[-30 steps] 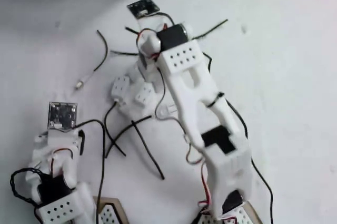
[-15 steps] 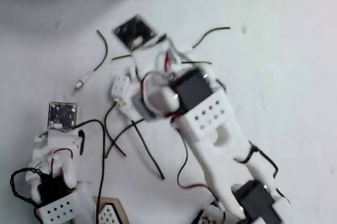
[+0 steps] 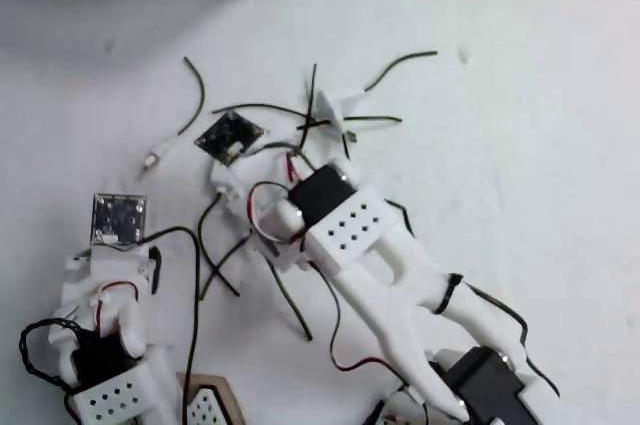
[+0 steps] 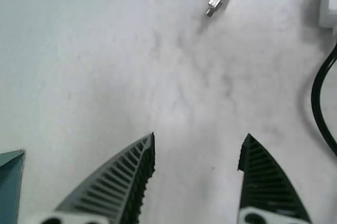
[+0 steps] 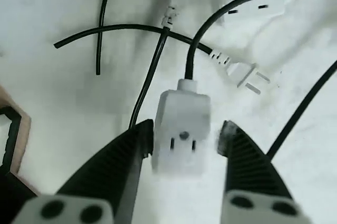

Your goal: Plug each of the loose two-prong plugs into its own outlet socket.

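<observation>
My right gripper (image 5: pixel 184 129) is open, its fingers close on either side of a white outlet socket (image 5: pixel 181 113) that trails a black cord. Just beyond lies a loose white two-prong plug (image 5: pixel 247 76) on its own black cord, and farther off a second white socket (image 5: pixel 253 2). From above, the right arm (image 3: pixel 345 230) reaches to the table's middle, over a tangle of cords. My left gripper (image 4: pixel 197 145) is open over bare white table at the front left. A small white plug with a metal tip (image 4: pixel 216 0) lies ahead of it, also seen from above (image 3: pixel 152 158).
Black cords (image 3: pixel 270 275) cross the table's middle between the two arms. Another white piece with cords (image 3: pixel 338 105) lies farther back. A wooden-edged base (image 3: pixel 205 400) sits at the front edge. The far and right parts of the white table (image 3: pixel 540 125) are open.
The right arm has drawn back from the far middle toward the front and swung left, now low over the sockets. Cords and a white piece behind it shifted. The left arm stayed still.
</observation>
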`<move>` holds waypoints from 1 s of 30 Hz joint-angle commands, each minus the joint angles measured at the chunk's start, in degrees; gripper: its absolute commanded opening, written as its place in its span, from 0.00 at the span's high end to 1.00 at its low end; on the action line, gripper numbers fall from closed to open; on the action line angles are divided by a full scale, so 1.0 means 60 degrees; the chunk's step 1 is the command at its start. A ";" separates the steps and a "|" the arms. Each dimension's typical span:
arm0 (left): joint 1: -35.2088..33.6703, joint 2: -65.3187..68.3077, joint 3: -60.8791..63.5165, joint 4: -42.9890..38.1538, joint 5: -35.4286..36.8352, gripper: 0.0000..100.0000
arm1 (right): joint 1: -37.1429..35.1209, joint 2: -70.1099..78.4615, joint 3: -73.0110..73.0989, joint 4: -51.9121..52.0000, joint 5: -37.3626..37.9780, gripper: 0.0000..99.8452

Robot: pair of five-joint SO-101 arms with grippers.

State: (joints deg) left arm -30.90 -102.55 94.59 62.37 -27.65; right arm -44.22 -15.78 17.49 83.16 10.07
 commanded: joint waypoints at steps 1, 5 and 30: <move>0.0007 -0.0110 -0.0059 0.0029 -0.0029 0.74 | 0.0183 -0.0447 -0.0044 0.0125 0.0117 0.85; 0.0007 -0.0110 -0.0059 0.0029 -0.0029 0.74 | 0.0183 -0.0447 -0.0029 0.0125 0.0117 0.86; 0.0007 -0.0110 -0.0059 0.0029 -0.0015 0.74 | 0.0022 0.0564 0.3487 -0.5473 0.1348 0.87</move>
State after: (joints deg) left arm -30.90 -102.55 94.59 62.37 -27.65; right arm -43.96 -14.64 38.51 52.04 17.63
